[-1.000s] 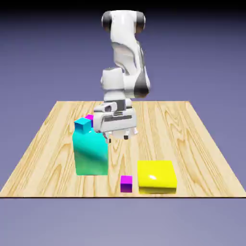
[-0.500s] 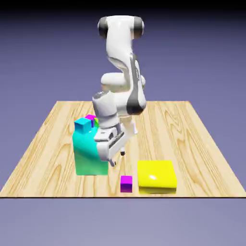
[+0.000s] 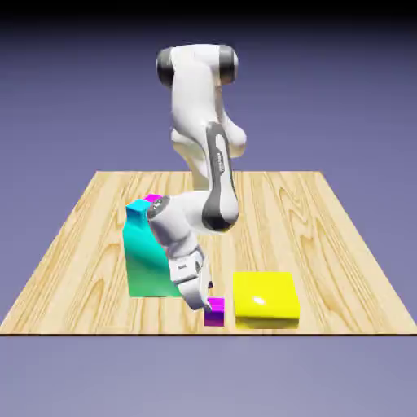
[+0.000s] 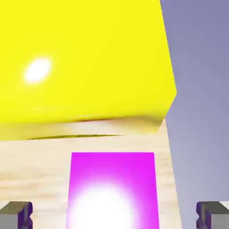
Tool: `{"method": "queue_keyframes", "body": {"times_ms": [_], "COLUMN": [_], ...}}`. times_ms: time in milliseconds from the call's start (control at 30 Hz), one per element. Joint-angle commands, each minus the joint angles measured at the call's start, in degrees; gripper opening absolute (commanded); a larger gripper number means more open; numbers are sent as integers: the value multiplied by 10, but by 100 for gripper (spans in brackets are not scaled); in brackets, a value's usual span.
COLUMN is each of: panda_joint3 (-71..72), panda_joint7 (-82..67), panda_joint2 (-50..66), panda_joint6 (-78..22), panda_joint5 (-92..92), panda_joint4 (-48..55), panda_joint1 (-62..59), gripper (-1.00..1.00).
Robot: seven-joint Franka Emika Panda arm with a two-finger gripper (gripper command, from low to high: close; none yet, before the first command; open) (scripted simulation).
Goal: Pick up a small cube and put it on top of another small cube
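- Landmark: flat, glossy yellow block [image 3: 265, 299] lying near the front edge of the light wood-grain tabletop [image 3: 342, 244].
- Small magenta cube with darker purple sides [image 3: 214, 310]: stood on the tabletop just beside the yellow block, on the exterior view's left of it, with a narrow gap between the two. In the hand view it [image 4: 112, 190] filled the lower middle, the yellow block [image 4: 85, 62] looming beyond it.
- White robot arm's pincer [image 3: 204, 298]: lowered right at the magenta cube, on the side away from the yellow block. Fingers spread wide and released; the two grey tips [image 4: 16, 214] sat well clear of either side of the cube, nothing grasped.
- Tall teal block with a slanted face [image 3: 151, 261]: further from the yellow block, on the exterior view's left beyond the arm. A small cyan cube [image 3: 140, 211] and a second small magenta cube [image 3: 153, 198] showed at its top edge; whether they rested on it or stood behind it could not be told.
- Progress, as judged: early. Approach and straddling of the cube looked nearly complete.
- Outstanding: closing on the cube, lifting it, carrying it to another small cube, setting it on top, releasing.
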Motion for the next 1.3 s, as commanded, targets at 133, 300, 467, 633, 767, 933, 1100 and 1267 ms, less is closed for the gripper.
{"method": "queue_keyframes", "body": {"times_ms": [133,300,467,633,767,933,1100,1267], "panda_joint3": [-7,-21,-89,-171,-240,-326,-335,-333], "panda_joint7": [10,53,40,17,-6,-34,-55,-56], "panda_joint2": [-23,-91,-167,-251,-320,-405,-411,-410], "panda_joint6": [-18,-81,-196,-321,-420,-545,-491,-481], "panda_joint5": [-11,-93,-173,-239,-281,-334,-311,-310], "panda_joint4": [-6,9,38,56,63,73,0,-10], "panda_joint1": [-1,-17,-18,-10,-1,11,21,21], "gripper": [-100,-100,-100,-100,-100,-100,-100,100]}}
